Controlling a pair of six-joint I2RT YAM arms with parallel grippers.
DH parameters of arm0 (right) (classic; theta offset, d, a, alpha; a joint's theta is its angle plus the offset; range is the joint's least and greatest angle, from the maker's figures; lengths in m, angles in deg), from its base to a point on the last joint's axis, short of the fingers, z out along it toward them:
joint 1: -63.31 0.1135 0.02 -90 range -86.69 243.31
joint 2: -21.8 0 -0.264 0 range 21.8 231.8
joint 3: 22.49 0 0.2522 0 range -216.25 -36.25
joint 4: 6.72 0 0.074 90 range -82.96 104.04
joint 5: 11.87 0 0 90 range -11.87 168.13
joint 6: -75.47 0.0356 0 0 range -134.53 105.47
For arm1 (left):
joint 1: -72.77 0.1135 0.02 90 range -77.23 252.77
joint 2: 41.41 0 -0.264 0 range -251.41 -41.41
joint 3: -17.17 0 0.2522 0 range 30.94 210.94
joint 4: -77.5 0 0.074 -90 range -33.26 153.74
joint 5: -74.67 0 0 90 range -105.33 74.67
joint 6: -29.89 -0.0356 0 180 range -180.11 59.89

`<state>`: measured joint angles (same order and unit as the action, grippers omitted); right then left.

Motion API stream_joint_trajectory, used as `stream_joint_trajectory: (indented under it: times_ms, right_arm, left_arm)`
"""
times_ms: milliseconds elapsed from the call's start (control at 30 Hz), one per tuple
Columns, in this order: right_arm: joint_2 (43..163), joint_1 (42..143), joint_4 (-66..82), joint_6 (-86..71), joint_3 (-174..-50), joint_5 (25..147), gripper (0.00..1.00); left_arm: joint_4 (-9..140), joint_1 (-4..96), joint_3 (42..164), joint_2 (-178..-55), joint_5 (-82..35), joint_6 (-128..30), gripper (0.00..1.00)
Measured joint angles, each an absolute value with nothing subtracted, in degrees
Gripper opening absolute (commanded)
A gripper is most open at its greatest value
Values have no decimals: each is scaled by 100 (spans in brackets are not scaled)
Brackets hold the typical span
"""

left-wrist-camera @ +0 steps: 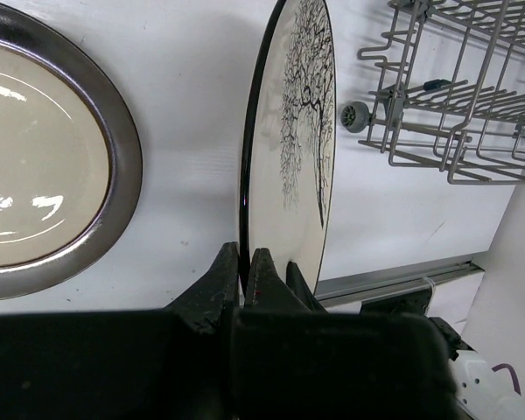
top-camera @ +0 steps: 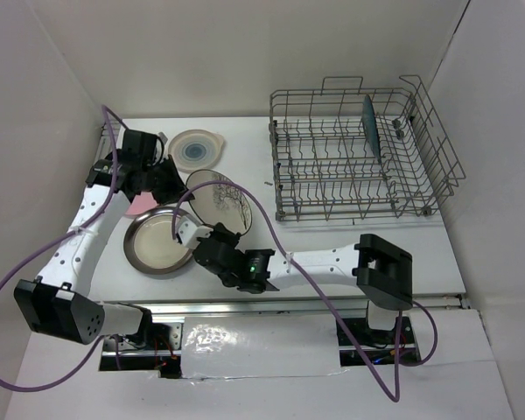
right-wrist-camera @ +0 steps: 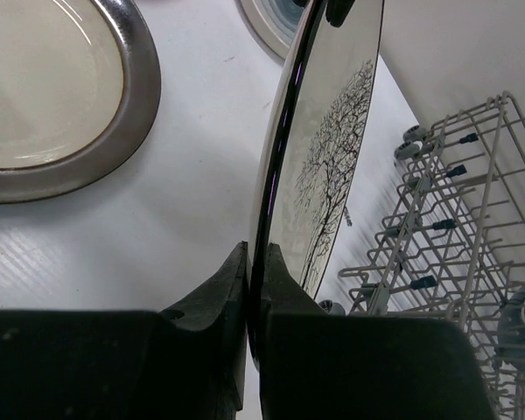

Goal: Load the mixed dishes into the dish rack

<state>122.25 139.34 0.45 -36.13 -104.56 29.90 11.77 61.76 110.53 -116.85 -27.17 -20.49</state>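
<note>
The cream plate with the branch drawing point(top-camera: 214, 194) is held on edge above the table, gripped from both ends. My left gripper point(top-camera: 182, 185) is shut on its far-left rim point(left-wrist-camera: 289, 157), and my right gripper point(top-camera: 217, 234) is shut on its near rim point(right-wrist-camera: 328, 149). The brown-rimmed cream plate point(top-camera: 160, 241) lies flat to the left. A cream plate with a blue centre point(top-camera: 195, 149) lies at the back. A pink plate point(top-camera: 138, 206) peeks out under the left arm. The dark teal plate point(top-camera: 368, 127) stands in the dish rack point(top-camera: 359, 162).
White walls close in the table on the left, back and right. The right arm's forearm point(top-camera: 319, 262) stretches along the near edge in front of the rack. A purple cable point(top-camera: 254, 206) loops over the held plate.
</note>
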Motion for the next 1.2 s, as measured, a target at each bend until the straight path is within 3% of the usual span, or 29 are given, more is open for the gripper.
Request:
stream_joint_trajectory:
  times_ms: [133,233,300,367,400,467,500,567,667,1200]
  right_arm:
    - [12209,13934,110,-3650,-10456,3034,0]
    - [12111,13938,180,-3672,-10456,3156,0]
    - [11967,13938,224,-3624,-10456,3283,0]
    - [11810,13923,294,-3508,-10456,3473,0]
    - [11740,13906,325,-3473,-10456,3556,0]
    - [11632,13882,366,-3449,-10456,3659,0]
    - [11597,13879,388,-3445,-10456,3722,0]
    - [11556,13886,471,-3445,-10461,3851,0]
    - [11521,13890,676,-3430,-10461,4054,0]
    - [10336,13246,1584,-2778,-11084,5434,0]
  left_arm:
    - [1289,6183,10926,-11582,-2739,-2016,0]
    - [1341,6222,10836,-11420,-2769,-2007,26]
    - [1361,6263,10836,-11339,-2852,-2160,35]
    - [1398,6301,10878,-11294,-2975,-2331,36]
    - [1415,6314,10944,-11294,-3040,-2421,50]
    - [1505,6333,11022,-11296,-3128,-2558,66]
    - [1555,6338,11057,-11302,-3165,-2593,81]
    - [1623,6351,11156,-11329,-3233,-2672,94]
    - [1636,6406,11359,-11423,-3283,-2716,99]
    - [1444,7573,12522,-11729,-2717,-3002,99]
